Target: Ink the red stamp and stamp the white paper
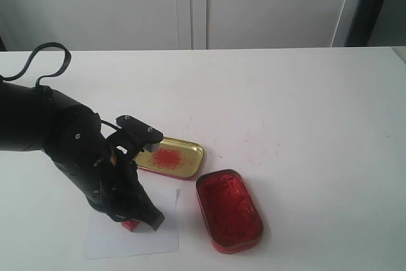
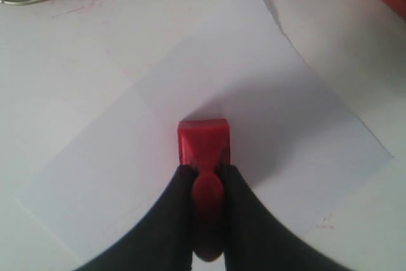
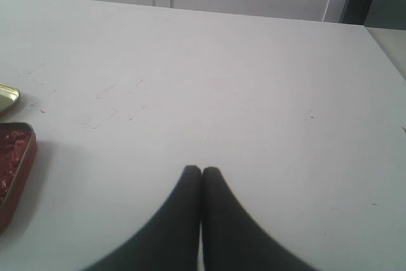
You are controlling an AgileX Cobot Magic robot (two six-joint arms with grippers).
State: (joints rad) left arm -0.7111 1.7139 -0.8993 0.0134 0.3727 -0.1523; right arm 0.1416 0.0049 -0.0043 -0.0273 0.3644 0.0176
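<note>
Left jaws narrowed onto the short knobbed handle of the small red block-shaped stamp (image 2: 203,144), pinching it from both sides. Handle mostly swallowed between the jaws, with only its rounded end and the rectangular base on show. Base set down on the white sheet of paper (image 2: 114,157) directly ahead of the jaws, underside hidden. In the exterior view, stamp nearly covered by the black arm, just a red corner peeking out below. Paper margin on every side of the jaws. Beyond the paper, shallow gold metal lid with a red smudge (image 1: 184,157), cut off in the wrist view. Oblong red ink-filled tin (image 1: 228,211) off to one side, near the paper but apart from it. Right jaws pressed together, holding nothing, above the bare white table (image 3: 254,93), with wide open room ahead.
</note>
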